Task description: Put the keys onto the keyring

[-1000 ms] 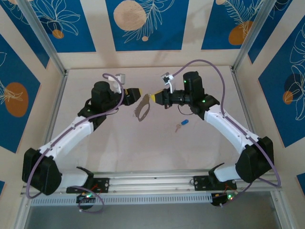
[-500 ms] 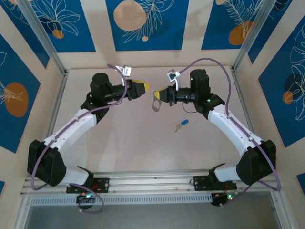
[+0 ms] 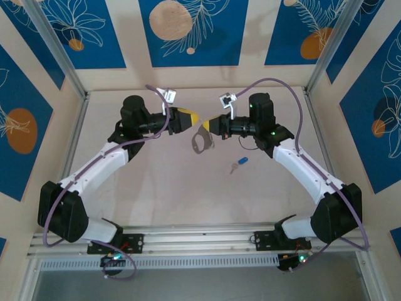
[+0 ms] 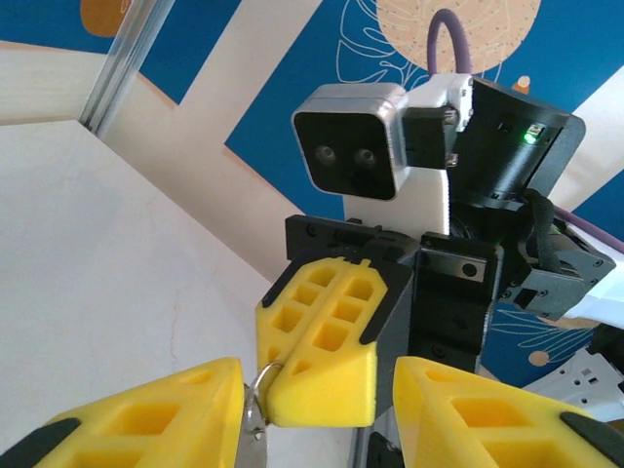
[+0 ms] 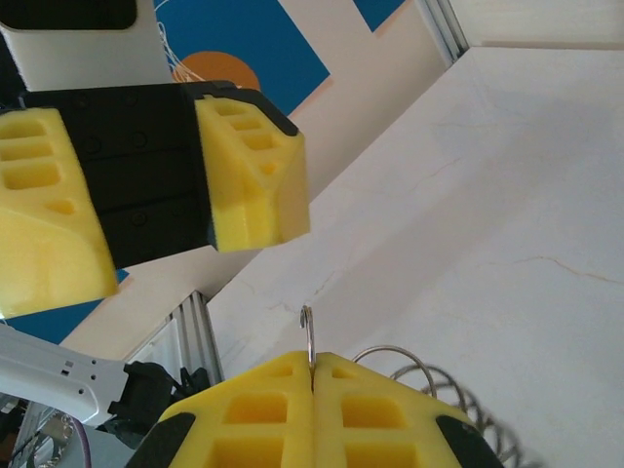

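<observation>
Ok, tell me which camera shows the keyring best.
Top external: the whole keyring hangs from the right gripper, its outline clear. In the right wrist view a thin wire edge sticks out of the shut gripper; in the left wrist view a small metal bit peeks in at the bottom.

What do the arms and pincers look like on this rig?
Left arm and right arm: white links, black joints, green LEDs, a purple cable on each. Left pincer and right pincer: blocky yellow fingers with square pockets, black mounts.

Grey keyring (image 3: 201,139) aloft, blue key (image 3: 239,164) apart
</observation>
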`<state>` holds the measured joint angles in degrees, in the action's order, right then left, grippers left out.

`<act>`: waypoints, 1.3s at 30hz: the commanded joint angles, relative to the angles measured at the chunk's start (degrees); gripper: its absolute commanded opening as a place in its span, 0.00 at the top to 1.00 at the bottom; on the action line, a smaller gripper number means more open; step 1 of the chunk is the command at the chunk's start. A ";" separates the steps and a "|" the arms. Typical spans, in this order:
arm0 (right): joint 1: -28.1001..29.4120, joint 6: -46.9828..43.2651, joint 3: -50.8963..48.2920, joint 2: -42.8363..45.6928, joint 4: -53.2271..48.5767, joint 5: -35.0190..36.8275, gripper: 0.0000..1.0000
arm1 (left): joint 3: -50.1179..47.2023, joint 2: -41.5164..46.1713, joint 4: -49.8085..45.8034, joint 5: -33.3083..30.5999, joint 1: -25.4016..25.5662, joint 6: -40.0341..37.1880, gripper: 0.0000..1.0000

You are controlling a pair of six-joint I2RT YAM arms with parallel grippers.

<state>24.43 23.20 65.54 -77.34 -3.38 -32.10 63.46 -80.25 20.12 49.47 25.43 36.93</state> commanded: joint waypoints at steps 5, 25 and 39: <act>0.76 2.01 -0.58 1.75 2.85 0.23 1.00 | -0.09 -1.05 1.02 2.69 -0.64 -1.17 0.57; 0.58 5.12 -3.22 2.90 8.08 -0.16 1.00 | -2.06 -3.80 7.09 4.10 -0.25 2.95 0.64; 0.36 5.87 -3.48 2.46 9.44 -1.72 1.00 | -2.49 -4.56 11.90 4.74 1.84 5.21 0.71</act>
<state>24.93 28.56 62.81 -75.40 3.97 -32.21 61.10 -83.99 28.40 52.56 26.50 41.28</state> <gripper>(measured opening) 0.066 0.295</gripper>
